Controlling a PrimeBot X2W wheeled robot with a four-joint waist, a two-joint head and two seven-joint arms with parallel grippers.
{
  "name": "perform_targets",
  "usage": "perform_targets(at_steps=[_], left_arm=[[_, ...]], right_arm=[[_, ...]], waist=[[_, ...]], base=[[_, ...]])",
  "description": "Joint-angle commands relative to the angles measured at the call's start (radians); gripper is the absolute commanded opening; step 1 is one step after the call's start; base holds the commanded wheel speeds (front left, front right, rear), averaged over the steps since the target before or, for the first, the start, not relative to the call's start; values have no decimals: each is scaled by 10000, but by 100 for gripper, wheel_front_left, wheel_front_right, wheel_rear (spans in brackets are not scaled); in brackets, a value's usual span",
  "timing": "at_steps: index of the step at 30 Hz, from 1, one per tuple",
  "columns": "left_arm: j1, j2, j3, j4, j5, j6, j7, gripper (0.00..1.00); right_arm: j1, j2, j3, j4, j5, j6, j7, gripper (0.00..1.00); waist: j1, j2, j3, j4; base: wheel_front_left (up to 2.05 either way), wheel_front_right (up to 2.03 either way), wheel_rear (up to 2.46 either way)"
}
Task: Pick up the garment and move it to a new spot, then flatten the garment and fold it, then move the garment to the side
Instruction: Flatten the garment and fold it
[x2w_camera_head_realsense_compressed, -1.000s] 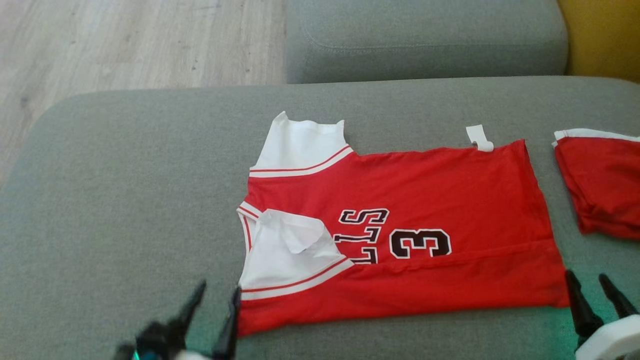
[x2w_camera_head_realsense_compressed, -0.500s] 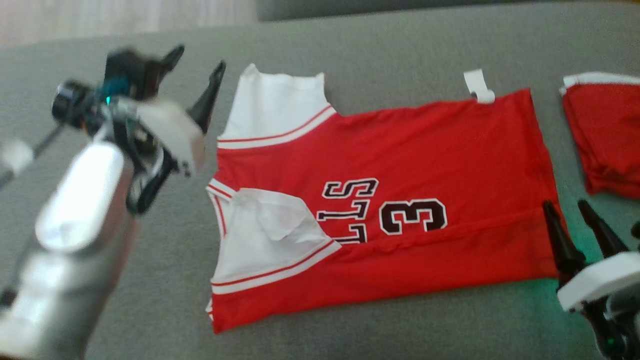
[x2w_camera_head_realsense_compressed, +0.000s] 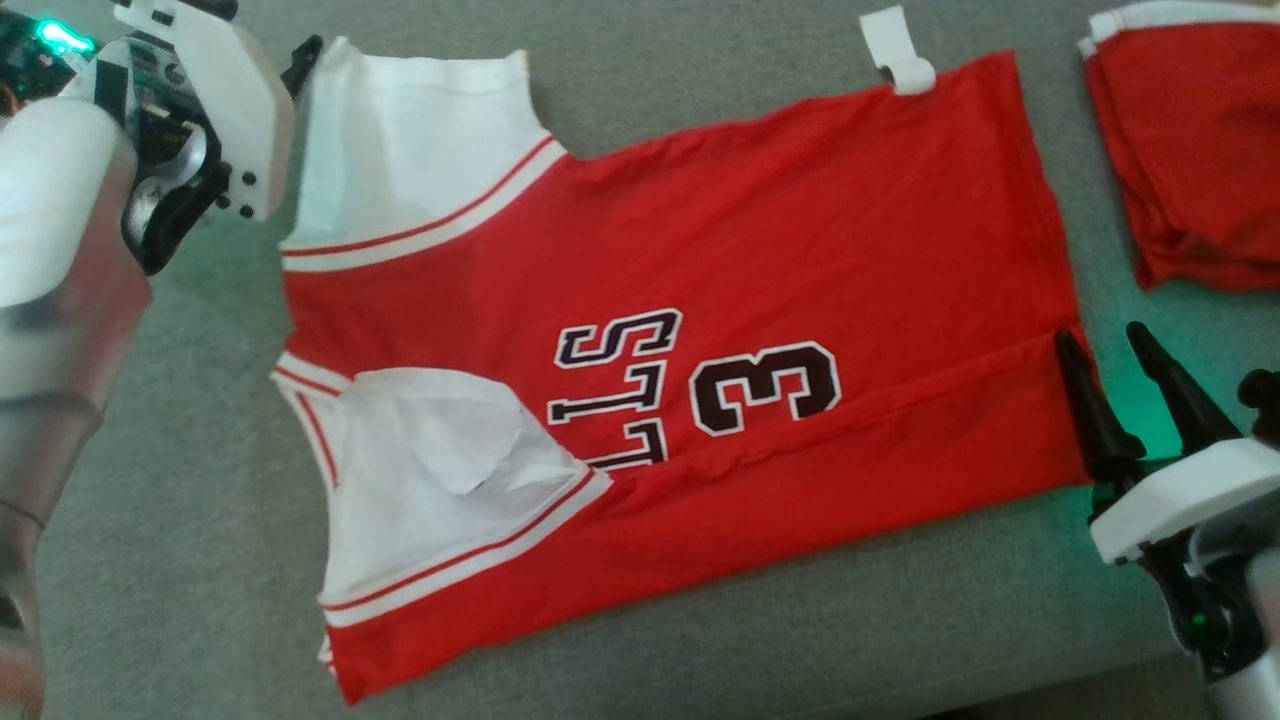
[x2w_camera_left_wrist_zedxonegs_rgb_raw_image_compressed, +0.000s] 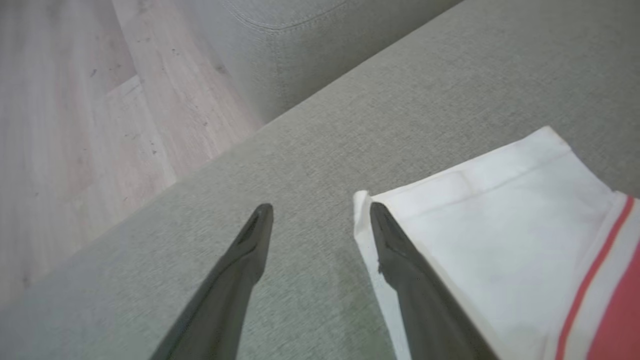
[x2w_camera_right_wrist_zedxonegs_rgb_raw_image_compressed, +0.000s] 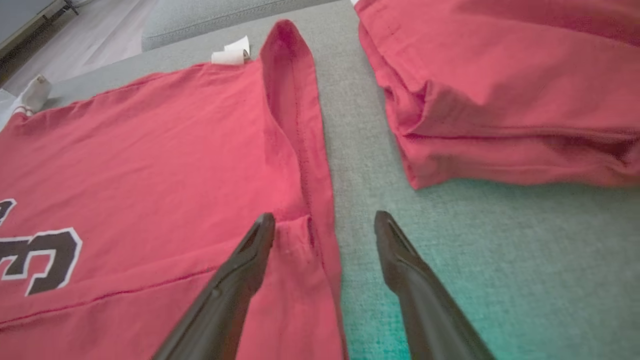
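Red jersey (x2w_camera_head_realsense_compressed: 700, 250) is seen spread flat on the grey sofa cushion (x2w_camera_head_realsense_compressed: 180, 520), neck and white sleeves to the left, hem to the right. The near long side is folded up over the body, so the dark lettering is partly covered. A white tag (x2w_camera_head_realsense_compressed: 895, 50) is noted at the far right corner.

Left gripper (x2w_camera_left_wrist_zedxonegs_rgb_raw_image_compressed: 320, 212): jaws are held wide apart and nothing is gripped. It is placed at the far left corner of the jersey, with one finger over the edge of the white far sleeve (x2w_camera_head_realsense_compressed: 400, 130) and the other over bare cushion. Contact with the cloth cannot be told.

Right gripper (x2w_camera_head_realsense_compressed: 1100, 340): jaws are likewise spread wide with nothing held. The hem's right edge is straddled, one finger above red cloth and the other above cushion.

A second red garment (x2w_camera_head_realsense_compressed: 1180, 150), folded, is seen just to the right, apart from the jersey. Wooden floor (x2w_camera_left_wrist_zedxonegs_rgb_raw_image_compressed: 75, 125) is visible beyond the cushion on the far left.
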Motion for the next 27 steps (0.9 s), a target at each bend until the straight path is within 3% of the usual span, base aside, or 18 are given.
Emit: perform_targets(at_steps=[1, 19, 20, 21, 22, 23, 24, 25, 27], left_arm=[[-613, 433, 165, -178, -175, 19, -65, 100], [-1581, 909, -1706, 434, -2000, 18, 237, 100], [-1609, 925, -1784, 445, -2078, 18, 246, 90], [-1634, 940, -1854, 463, -2153, 18, 249, 49], [-1653, 949, -1922, 476, -2232, 18, 248, 36], [-1657, 948, -1961, 487, -2358, 18, 251, 40], [-1664, 947, -2015, 475, -2467, 18, 248, 30], [-1684, 957, -2072, 473, -2548, 18, 235, 4], [-1717, 941, -2232, 444, -2772, 18, 250, 0]], right_arm=[[-29, -172, 140, -192, 3, 65, -144, 100], [-529, -78, 478, 381, 78, 65, -588, 100], [-547, -81, 483, 400, 79, 65, -600, 100], [-564, -85, 485, 416, 80, 65, -611, 100], [-581, -89, 483, 428, 78, 65, -621, 100], [-598, -94, 480, 434, 76, 65, -625, 100], [-619, -104, 478, 434, 74, 65, -623, 100], [-648, -122, 472, 423, 71, 65, -616, 100], [-790, -216, 403, 331, 56, 65, -620, 100]], waist=[[-1, 0, 178, -189], [-1, 0, 633, -675], [-1, 0, 640, -688], [-1, 0, 642, -699], [-1, 0, 639, -708], [-1, 0, 632, -715], [-1, 0, 622, -719], [-1, 0, 611, -721], [-1, 0, 545, -684]], base=[[0, 0, 0], [0, 0, 0], [0, 0, 0], [0, 0, 0], [0, 0, 0], [0, 0, 0], [0, 0, 0], [0, 0, 0], [0, 0, 0]])
